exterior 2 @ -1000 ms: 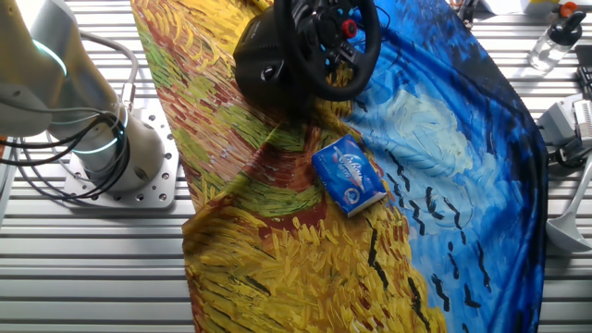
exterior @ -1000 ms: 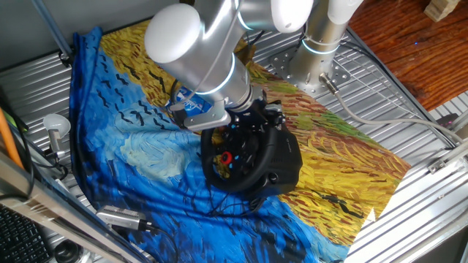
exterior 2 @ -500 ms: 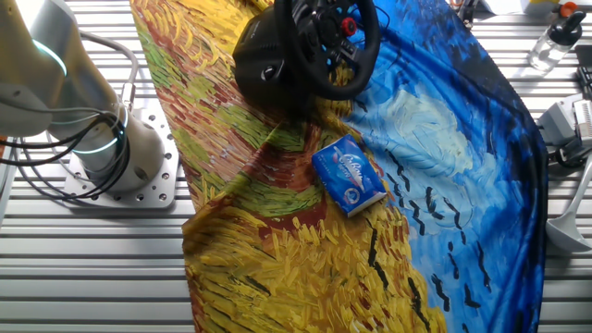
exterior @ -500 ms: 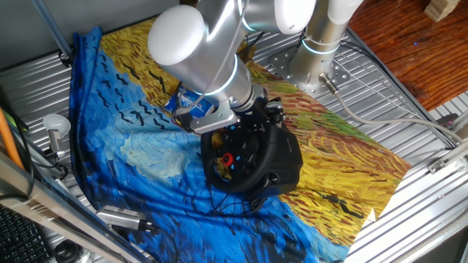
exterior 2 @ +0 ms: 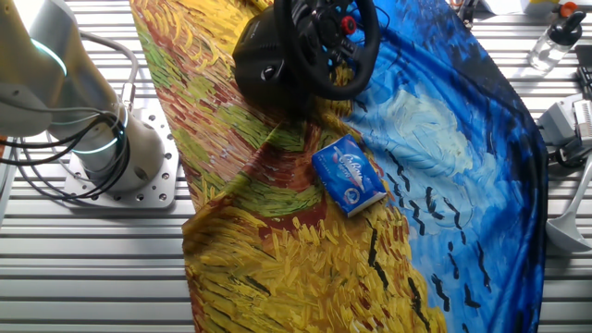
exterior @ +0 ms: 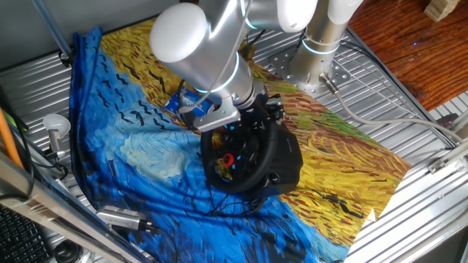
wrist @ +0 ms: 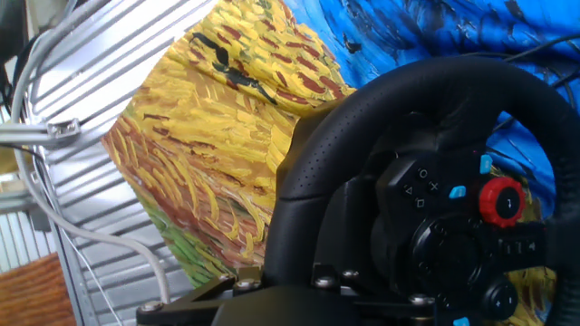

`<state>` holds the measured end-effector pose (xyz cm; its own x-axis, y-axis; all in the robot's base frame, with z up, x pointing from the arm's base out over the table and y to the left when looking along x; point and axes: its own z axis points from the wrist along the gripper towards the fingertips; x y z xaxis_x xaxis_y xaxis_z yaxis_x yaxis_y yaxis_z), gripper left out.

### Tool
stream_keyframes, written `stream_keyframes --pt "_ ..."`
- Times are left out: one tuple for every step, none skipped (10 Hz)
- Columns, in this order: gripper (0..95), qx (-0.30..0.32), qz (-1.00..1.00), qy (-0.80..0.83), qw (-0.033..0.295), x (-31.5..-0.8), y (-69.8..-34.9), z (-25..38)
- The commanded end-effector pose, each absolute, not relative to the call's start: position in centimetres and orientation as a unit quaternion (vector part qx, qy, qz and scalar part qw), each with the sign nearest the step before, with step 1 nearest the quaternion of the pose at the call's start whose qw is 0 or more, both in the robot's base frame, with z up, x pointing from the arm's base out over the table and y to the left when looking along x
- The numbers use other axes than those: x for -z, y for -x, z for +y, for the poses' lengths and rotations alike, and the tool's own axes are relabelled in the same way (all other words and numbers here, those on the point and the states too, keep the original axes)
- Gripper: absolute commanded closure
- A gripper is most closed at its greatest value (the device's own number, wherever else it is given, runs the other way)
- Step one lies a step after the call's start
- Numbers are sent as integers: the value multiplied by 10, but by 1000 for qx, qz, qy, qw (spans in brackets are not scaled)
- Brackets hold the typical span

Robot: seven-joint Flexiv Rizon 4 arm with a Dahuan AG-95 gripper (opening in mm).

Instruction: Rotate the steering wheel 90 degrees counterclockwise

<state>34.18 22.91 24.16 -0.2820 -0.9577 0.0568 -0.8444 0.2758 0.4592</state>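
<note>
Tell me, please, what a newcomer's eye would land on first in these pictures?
Probably the bright painted cloth, swirling yellow and blue, covering the table. On it stands the black steering wheel with its red button, the silver robot arm bent right over it. A small blue box lies nearby on the cloth.

I work in a robotics lab. My base (exterior 2: 129, 153) is bolted to a table (exterior 2: 83, 268) of ribbed aluminium rails. Beside the base, a painted cloth (exterior 2: 277, 231) in yellow and blue covers the rails. Loose cables (exterior: 380, 117) trail from the base, and a keyboard (exterior: 22, 237) sits at the table's edge.
</note>
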Motion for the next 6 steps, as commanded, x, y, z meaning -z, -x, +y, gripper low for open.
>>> stream_keyframes --pt "950 169 -774 -587 167 -241 -342 227" --pt "950 168 -771 -591 168 -241 -342 227" --pt "950 164 -768 -595 170 -241 -341 226" --pt "950 162 -766 -598 172 -241 -341 226" --pt "950 160 -764 -601 173 -241 -341 225" --pt "950 159 -762 -603 174 -241 -340 224"
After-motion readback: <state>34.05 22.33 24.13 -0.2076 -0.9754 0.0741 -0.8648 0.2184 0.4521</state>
